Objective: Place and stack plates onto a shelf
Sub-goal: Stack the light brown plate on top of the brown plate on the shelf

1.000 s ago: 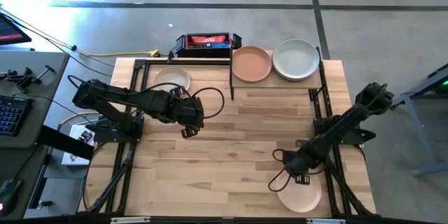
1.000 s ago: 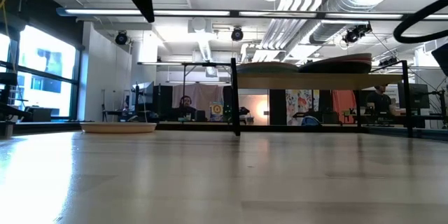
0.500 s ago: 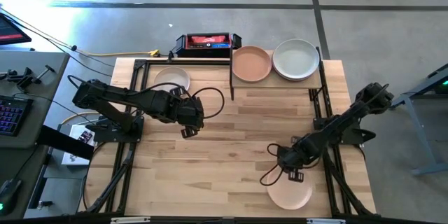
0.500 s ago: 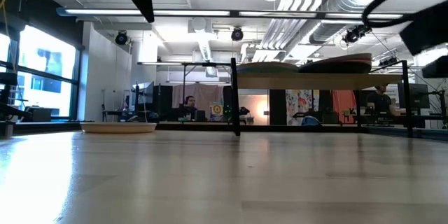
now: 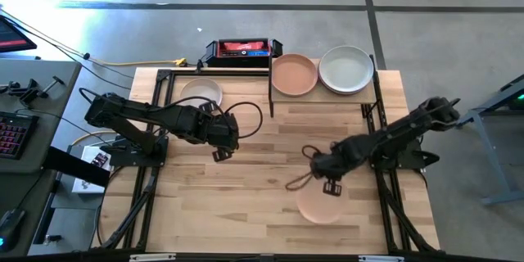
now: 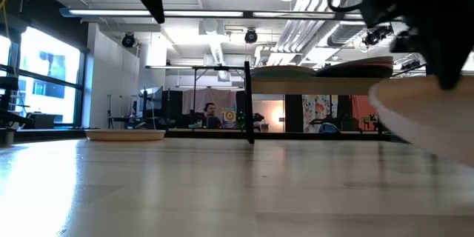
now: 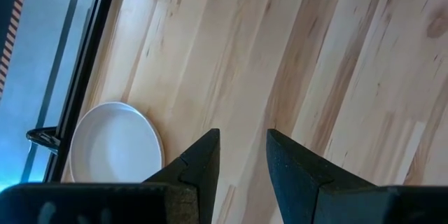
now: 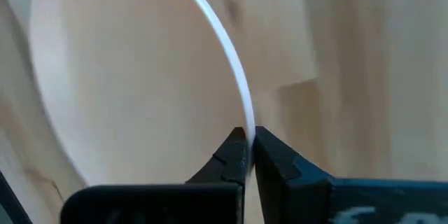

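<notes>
Peach-coloured and round, the shallow plate with the raised rim (image 5: 320, 206) hung off the table near five o'clock, its edge pinched tight between the clenched fingers of the right gripper (image 8: 246, 150). A second earlier that plate had sat lower, close to the table's near right corner; since then the right arm had swung it inward and upward toward the centre — a carry under way, by the look of it, not a placement.

At the twelve-to-one o'clock edge stood the small light-wood shelf on its thin black metal frame (image 5: 323, 95), already bearing a peach plate (image 5: 294, 74) and a pale sage-green plate (image 5: 346, 70) side by side. The carried plate remained well apart from it, so the stacking step was not yet done.

The left gripper (image 7: 241, 155) hovered near nine o'clock with its fingers parted and nothing between them — unchanged over the second. Beyond it, at eleven o'clock, a white round plate (image 5: 201, 92) lay flat on the tabletop, awaiting its turn.
</notes>
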`<action>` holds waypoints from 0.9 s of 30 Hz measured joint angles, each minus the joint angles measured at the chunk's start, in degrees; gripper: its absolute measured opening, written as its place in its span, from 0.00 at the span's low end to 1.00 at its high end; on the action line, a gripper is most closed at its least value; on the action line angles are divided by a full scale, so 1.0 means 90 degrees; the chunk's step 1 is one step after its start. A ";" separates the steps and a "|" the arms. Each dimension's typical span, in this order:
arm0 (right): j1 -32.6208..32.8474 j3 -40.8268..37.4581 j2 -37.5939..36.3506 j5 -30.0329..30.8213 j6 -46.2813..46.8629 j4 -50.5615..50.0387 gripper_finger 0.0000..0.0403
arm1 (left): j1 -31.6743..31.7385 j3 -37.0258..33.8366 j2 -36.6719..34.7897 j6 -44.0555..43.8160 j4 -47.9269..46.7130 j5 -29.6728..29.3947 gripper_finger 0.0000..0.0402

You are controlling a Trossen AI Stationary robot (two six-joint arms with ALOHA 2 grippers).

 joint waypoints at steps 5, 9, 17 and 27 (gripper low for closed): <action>-0.0824 0.0585 0.0000 0.0097 -0.0656 -0.0416 0.00 | 0.0002 0.0000 0.0000 -0.0132 0.0129 0.0001 0.26; -0.1606 0.1150 0.0000 0.0113 -0.1199 -0.0639 0.00 | 0.0002 0.0000 0.0000 -0.0262 0.0167 0.0030 0.26; -0.3293 0.2407 0.0000 0.0164 -0.2303 -0.0971 0.00 | 0.0002 0.0000 0.0000 -0.0758 0.0263 0.0049 0.26; -0.5277 0.3740 0.0000 0.0164 -0.2659 -0.0942 0.00 | 0.0002 0.0000 0.0000 -0.0950 0.0268 0.0049 0.26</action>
